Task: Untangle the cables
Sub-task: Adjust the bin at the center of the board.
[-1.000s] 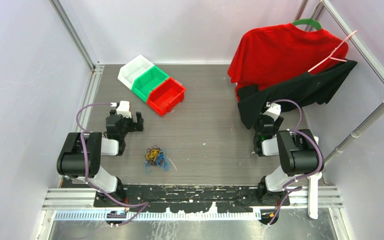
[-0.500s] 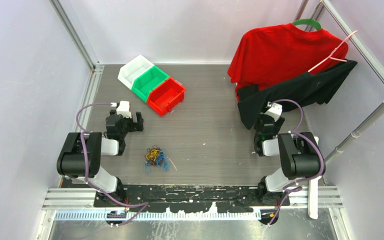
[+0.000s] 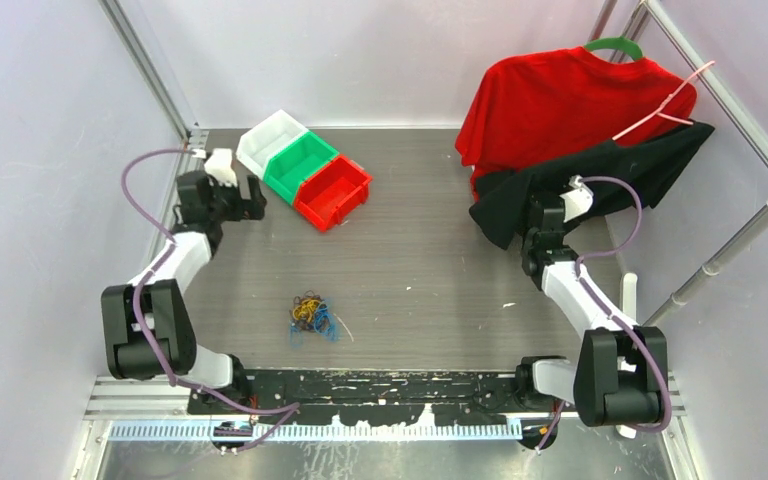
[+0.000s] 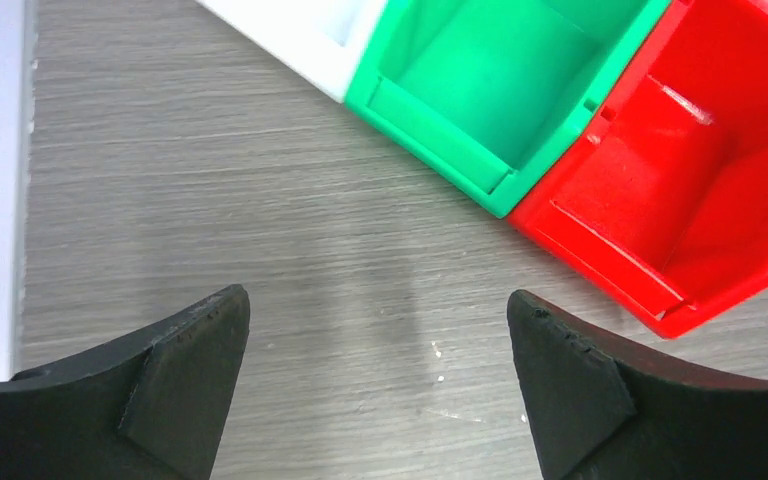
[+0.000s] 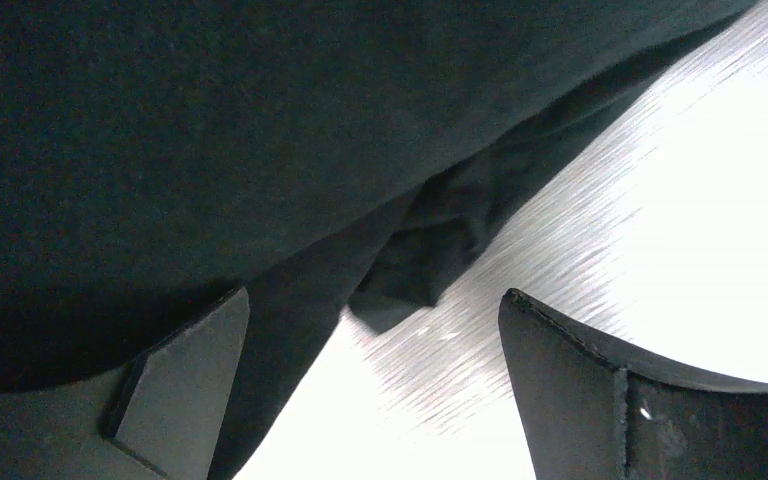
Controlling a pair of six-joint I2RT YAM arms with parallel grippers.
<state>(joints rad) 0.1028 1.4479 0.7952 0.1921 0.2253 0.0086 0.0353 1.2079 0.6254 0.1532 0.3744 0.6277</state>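
Note:
The cables [image 3: 311, 315] lie in a small tangled clump of blue, orange and dark strands on the grey table, near its front middle. They appear in neither wrist view. My left gripper [image 3: 245, 200] is at the far left, well behind the clump and beside the bins; in the left wrist view it [image 4: 375, 300] is open over bare table. My right gripper [image 3: 538, 215] is at the lower edge of the hanging black shirt [image 3: 600, 175]. In the right wrist view it [image 5: 372, 297] is open with nothing between its fingers, and the black cloth [image 5: 260, 130] fills the frame above.
A white bin [image 3: 270, 140], a green bin [image 3: 300, 163] and a red bin [image 3: 332, 190] stand in a row at the back left. The green bin [image 4: 490, 80] and red bin [image 4: 680, 190] lie just ahead of the left fingers. A red shirt [image 3: 560, 100] and a pink hanger [image 3: 665, 105] hang at the back right.
Both arms have stretched away from the near edge. The left gripper went back and left to the bins, the right one back to the black shirt. The cables have not moved.

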